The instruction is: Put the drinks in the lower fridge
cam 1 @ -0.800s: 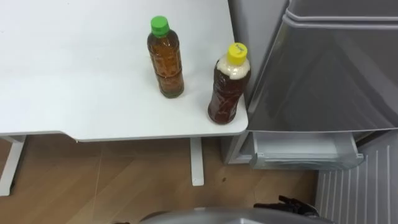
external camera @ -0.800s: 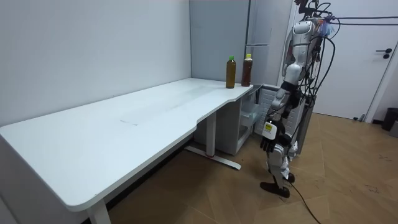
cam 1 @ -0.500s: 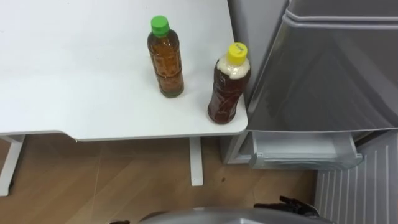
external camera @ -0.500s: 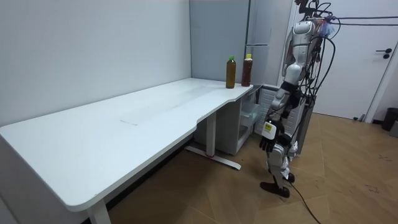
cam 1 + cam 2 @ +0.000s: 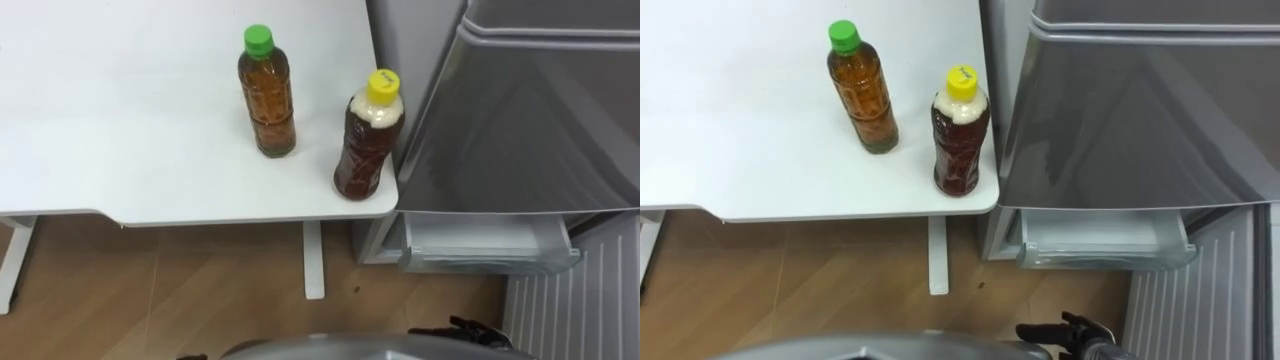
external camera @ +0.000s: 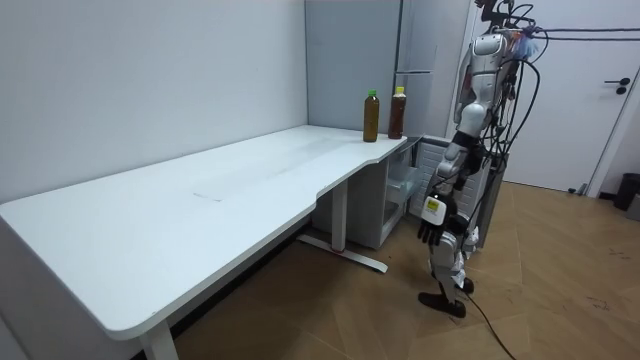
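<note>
Two drinks, both upright on the white table (image 5: 120, 120) and neither held: green-cap bottle (image 5: 266, 90) and yellow-cap bottle (image 5: 368, 135). They're well up and to the left of the right hand (image 5: 1060, 333). Yellow one's closer to that hand, at the table corner right beside the fridge (image 5: 520, 120). Right hand sits low by the body, fingers loose and empty afaict. Lower fridge is open, w/ its pale bin (image 5: 490, 245) just above the hand. Left hand (image 6: 429, 230) hangs by the thigh in the room view, wide open.

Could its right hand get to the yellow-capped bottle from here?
Probably yes. The yellow-capped bottle stands at the table corner nearest the robot with nothing before it; the right hand hangs low and would only need raising.
</note>
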Controlling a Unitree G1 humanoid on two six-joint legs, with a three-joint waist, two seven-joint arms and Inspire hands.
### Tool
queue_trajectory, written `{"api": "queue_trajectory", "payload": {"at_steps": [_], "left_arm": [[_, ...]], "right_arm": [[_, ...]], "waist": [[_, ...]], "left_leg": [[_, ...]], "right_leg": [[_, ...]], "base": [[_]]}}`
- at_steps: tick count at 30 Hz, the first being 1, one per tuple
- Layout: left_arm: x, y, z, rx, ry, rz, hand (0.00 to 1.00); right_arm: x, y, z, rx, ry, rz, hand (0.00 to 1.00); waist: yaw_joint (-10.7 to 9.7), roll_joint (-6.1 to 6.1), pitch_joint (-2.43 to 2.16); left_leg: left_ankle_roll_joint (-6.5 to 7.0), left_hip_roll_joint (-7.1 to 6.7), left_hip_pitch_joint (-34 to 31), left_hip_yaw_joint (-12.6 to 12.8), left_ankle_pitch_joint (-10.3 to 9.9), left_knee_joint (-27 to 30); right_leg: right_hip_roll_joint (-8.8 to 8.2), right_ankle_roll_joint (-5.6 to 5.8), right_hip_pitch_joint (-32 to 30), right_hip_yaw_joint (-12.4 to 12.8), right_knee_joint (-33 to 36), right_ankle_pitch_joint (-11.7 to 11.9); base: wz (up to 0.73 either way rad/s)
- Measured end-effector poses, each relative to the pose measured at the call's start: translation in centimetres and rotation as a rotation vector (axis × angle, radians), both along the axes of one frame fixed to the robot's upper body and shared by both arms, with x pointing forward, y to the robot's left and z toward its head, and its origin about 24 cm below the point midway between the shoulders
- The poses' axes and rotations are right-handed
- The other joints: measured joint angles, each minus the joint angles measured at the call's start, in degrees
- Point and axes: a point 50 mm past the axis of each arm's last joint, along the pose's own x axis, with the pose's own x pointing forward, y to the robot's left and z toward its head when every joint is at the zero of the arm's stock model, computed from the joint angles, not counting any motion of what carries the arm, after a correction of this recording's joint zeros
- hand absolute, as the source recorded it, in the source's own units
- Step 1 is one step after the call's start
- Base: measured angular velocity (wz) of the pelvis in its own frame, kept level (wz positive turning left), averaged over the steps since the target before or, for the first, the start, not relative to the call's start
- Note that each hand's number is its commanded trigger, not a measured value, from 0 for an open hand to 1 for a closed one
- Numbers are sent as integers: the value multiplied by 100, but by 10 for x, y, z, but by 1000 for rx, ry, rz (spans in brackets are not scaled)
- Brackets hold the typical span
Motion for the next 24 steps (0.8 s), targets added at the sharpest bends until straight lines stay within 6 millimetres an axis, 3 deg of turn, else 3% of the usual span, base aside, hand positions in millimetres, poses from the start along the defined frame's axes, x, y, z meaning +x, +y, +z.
{"api": "queue_trajectory", "payload": {"at_steps": [5, 15, 20, 24], "left_arm": [[0, 2, 0, 33, -25, 53, 0], [-7, 11, 2, 103, -122, 424, 0], [7, 18, 6, 144, -247, 549, 0], [34, 29, 17, 174, -434, 685, 0]], "right_arm": [[-1, -1, 0, -6, 3, -11, 0], [-4, -4, 0, -13, 10, -55, 0], [-5, -5, 0, -27, 11, -57, 0], [-4, -6, 0, -34, -2, -55, 0]], "waist": [[7, 33, -11], [12, 122, -1], [9, 152, -1], [18, 132, -2]], "left_leg": [[1, -1, 7, 1, -1, 9], [4, -11, 49, -30, -1, 6], [-1, -11, 48, -54, 4, 7], [-4, -16, 46, -80, 6, 10]], "right_leg": [[-4, 0, 7, 1, 1, 0], [-12, 0, 77, -48, -1, 0], [-11, 0, 76, -96, 2, 0], [-12, 1, 73, -130, 4, -1]], "base": [[0], [0], [1], [2]]}}
